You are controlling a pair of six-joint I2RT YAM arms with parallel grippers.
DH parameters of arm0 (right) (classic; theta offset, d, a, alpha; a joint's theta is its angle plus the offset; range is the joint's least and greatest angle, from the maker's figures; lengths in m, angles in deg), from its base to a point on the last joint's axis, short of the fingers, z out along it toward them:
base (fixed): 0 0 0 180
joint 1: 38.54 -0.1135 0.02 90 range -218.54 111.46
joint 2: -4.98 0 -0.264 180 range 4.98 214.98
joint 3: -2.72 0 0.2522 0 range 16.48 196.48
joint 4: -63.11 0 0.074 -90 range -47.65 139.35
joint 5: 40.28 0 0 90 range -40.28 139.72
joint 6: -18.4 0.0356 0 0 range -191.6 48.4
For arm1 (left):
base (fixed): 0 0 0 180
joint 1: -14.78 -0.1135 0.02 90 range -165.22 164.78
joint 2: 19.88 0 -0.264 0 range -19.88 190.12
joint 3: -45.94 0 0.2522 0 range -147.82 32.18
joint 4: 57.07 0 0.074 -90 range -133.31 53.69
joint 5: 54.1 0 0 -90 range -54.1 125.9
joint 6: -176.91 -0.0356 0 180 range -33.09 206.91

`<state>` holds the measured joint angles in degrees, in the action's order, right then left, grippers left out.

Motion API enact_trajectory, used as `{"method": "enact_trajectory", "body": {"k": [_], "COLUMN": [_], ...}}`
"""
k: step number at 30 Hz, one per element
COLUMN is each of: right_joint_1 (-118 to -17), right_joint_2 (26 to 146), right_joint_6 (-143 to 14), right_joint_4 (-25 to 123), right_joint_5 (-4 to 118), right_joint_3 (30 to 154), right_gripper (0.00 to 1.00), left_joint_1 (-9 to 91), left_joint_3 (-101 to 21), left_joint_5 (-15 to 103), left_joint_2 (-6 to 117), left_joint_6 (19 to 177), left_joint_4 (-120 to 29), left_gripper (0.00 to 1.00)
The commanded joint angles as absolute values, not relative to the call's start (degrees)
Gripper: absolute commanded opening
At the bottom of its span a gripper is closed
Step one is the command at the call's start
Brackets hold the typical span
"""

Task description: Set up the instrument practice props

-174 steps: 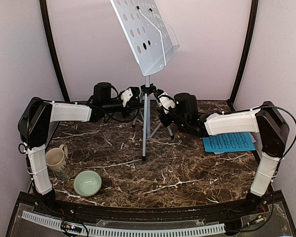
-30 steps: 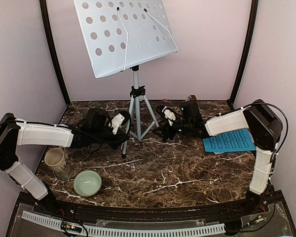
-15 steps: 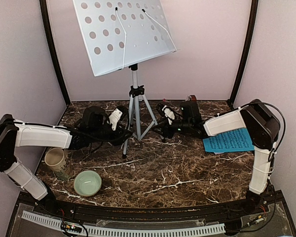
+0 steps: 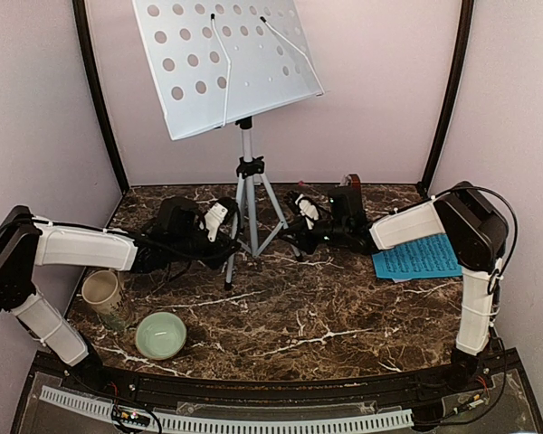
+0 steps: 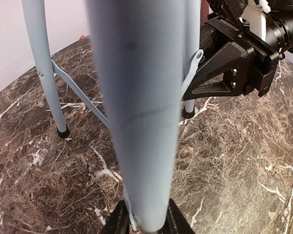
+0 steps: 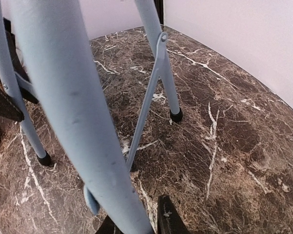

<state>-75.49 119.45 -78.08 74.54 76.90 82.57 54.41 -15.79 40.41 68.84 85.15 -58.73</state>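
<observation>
Music stand (image 4: 246, 145) stands upright at back-centre of the counter (image 4: 326, 307), left gripper (image 4: 219, 220) and right gripper (image 4: 306, 212) each clamped low on a tripod leg; positioning step looks nearly done, next probably a clean release without tipping it, then the blue page (image 4: 421, 258).

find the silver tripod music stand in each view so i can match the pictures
Top external: the silver tripod music stand with a white perforated desk stands back centre, desk at the top.
Left wrist: one leg fills the centre, close up, between the left fingers.
Right wrist: one leg slants across the left half; two more behind.
Shared landmark: the dark veined marble tabletop it stands on.
</observation>
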Motion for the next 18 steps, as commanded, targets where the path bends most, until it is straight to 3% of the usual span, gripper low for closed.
{"method": "enact_trajectory", "body": {"k": [1, 7, 10, 18], "right_joint_1": [-75.82, -76.03, -76.15, -77.66], "right_joint_2": [117.31, 115.03, 113.42, 109.84], "right_joint_6": [-77.2, -76.57, -76.36, -76.51], "right_joint_4": [76.81, 76.1, 74.87, 70.01], "right_joint_5": [77.37, 76.21, 75.1, 71.36], "right_joint_3": [80.2, 78.35, 77.5, 75.46], "right_gripper": [0.17, 0.01, 0.0, 0.0], "left_joint_1": [54.15, 53.94, 53.83, 52.42], "left_joint_3": [-16.76, -16.66, -16.62, -15.2], "left_joint_5": [40.39, 39.86, 39.03, 37.89], "left_joint_2": [67.12, 65.76, 64.68, 62.29], "left_joint_6": [84.37, 83.16, 82.67, 81.29], "left_joint_4": [-54.27, -50.4, -48.83, -44.43], "left_gripper": [0.2, 0.06, 0.0, 0.0]}}
